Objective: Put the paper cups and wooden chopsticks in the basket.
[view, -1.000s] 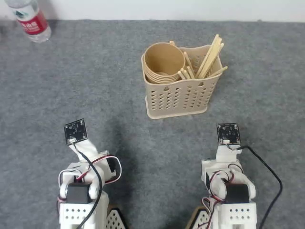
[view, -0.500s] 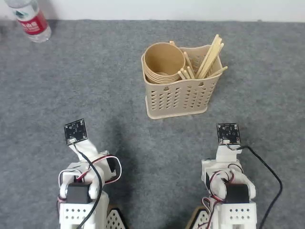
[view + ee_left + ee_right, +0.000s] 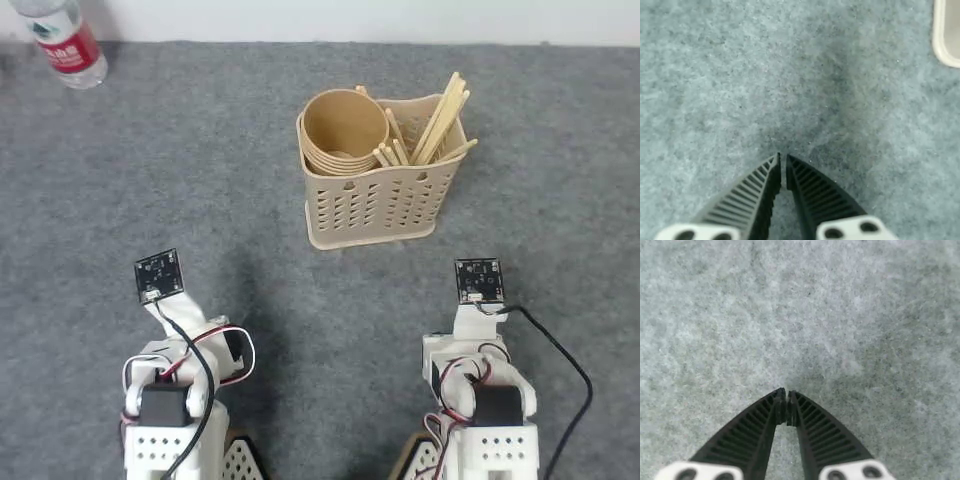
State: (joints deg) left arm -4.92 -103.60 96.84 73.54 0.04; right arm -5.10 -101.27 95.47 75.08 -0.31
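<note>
The left hand (image 3: pixel 782 157) is closed on nothing, its two ribbed fingers meeting at the tips just above the grey felt of the desk (image 3: pixel 200 180). The right hand (image 3: pixel 786 391) is the same: tips pressed together, nothing between them, pointing down at bare felt. In the high view both arms sit folded back at the near edge, the left arm (image 3: pixel 170 380) and the right arm (image 3: pixel 480 390) well apart from each other and from the basket (image 3: pixel 370 205). That tucked pose, with both hands empty, reads as a rest position rather than a reach.

The basket stands upright in the middle of the desk, farther out. The cups (image 3: pixel 345 125) are nested in one stack in its left part, mouths up. The chopsticks (image 3: pixel 440 115) stand in its right part, leaning outward so that their ends poke past the rim; the wall props them, which is why they fan rather than lie flat. No cup or chopstick lies loose on the felt, so the task looks finished.

A bottle (image 3: pixel 65 40) stands at the far left corner, clear of everything.
</note>
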